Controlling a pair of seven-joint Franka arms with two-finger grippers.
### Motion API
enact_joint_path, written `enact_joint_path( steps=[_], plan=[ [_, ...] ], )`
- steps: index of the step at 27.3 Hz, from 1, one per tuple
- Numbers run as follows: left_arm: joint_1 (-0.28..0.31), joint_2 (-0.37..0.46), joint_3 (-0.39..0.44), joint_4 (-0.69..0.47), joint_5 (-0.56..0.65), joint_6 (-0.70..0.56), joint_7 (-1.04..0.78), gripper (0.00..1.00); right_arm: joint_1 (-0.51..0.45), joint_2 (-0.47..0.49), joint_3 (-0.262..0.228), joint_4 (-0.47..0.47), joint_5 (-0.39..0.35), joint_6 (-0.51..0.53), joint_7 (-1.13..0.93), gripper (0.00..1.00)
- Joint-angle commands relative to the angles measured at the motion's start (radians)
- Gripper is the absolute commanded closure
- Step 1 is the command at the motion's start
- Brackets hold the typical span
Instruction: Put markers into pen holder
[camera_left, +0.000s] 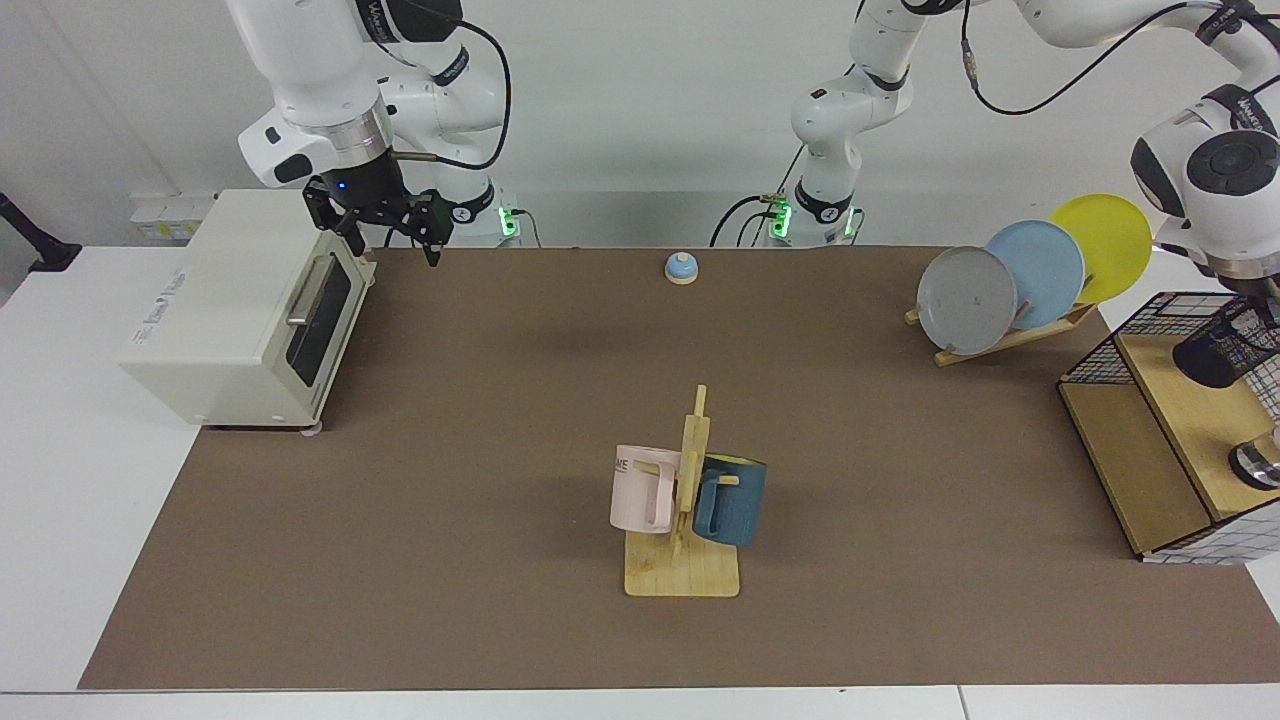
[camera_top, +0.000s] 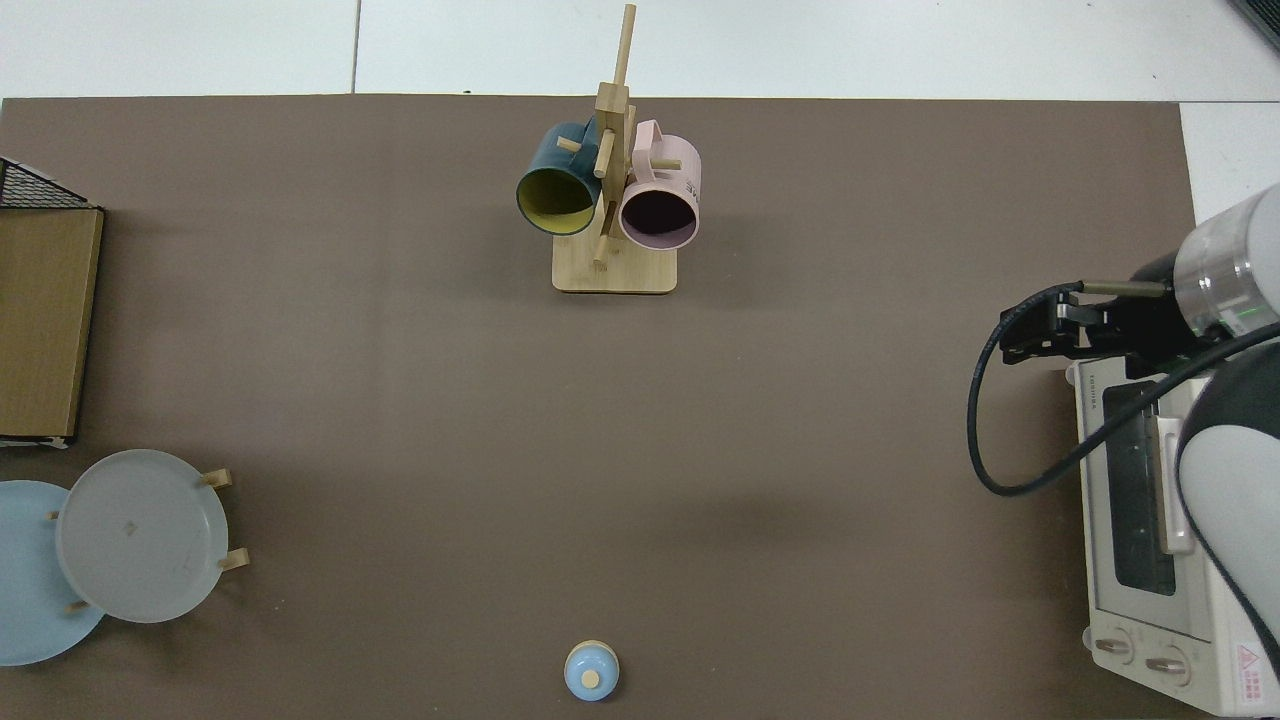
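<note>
The pen holder (camera_left: 1226, 346), a black wire-mesh cup, sits tilted on the wooden shelf of the wire basket (camera_left: 1100, 360) at the facing view's right edge, partly cut off by that edge. My left gripper (camera_left: 1268, 306) hangs just above and behind it, mostly outside the view. The markers are hidden or out of view. My right gripper (camera_left: 394, 250) waits open and empty above the table's back corner beside the toaster oven (camera_left: 240, 305). It also shows in the top view as the right gripper (camera_top: 1008, 340). The pen holder does not show there.
A wooden mug tree (camera_left: 685, 500) with a pink and a dark blue mug stands mid-table. A plate rack (camera_left: 1010, 290) holds grey, blue and yellow plates at the back right. A small blue bell (camera_left: 681, 267) sits at the back edge.
</note>
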Motion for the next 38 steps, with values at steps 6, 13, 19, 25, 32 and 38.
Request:
enact_joint_path(
  steps=[6, 13, 19, 25, 32, 38],
  plan=[
    [0.013, -0.013, -0.003, -0.023, -0.022, 0.029, -0.004, 0.7, -0.022, -0.013, 0.012, -0.01, 0.009, 0.017, -0.028, 0.0],
    [0.013, -0.012, -0.003, -0.021, -0.022, 0.03, -0.004, 0.67, -0.022, -0.013, 0.012, -0.01, 0.009, 0.017, -0.028, 0.0],
    [0.012, -0.012, -0.003, -0.014, -0.02, 0.029, -0.003, 0.63, -0.022, -0.013, 0.012, -0.01, 0.009, 0.017, -0.028, 0.0],
    [-0.002, -0.012, -0.003, 0.015, -0.019, 0.011, -0.001, 0.63, -0.022, -0.013, 0.012, -0.011, 0.009, 0.017, -0.028, 0.0],
    [-0.014, -0.027, 0.002, 0.06, -0.023, -0.028, 0.019, 0.63, -0.022, -0.013, 0.013, -0.01, 0.009, 0.017, -0.028, 0.0],
    [-0.05, -0.039, 0.003, 0.124, -0.086, -0.124, 0.043, 0.63, -0.022, -0.013, 0.012, -0.01, 0.009, 0.017, -0.028, 0.0]
  ],
)
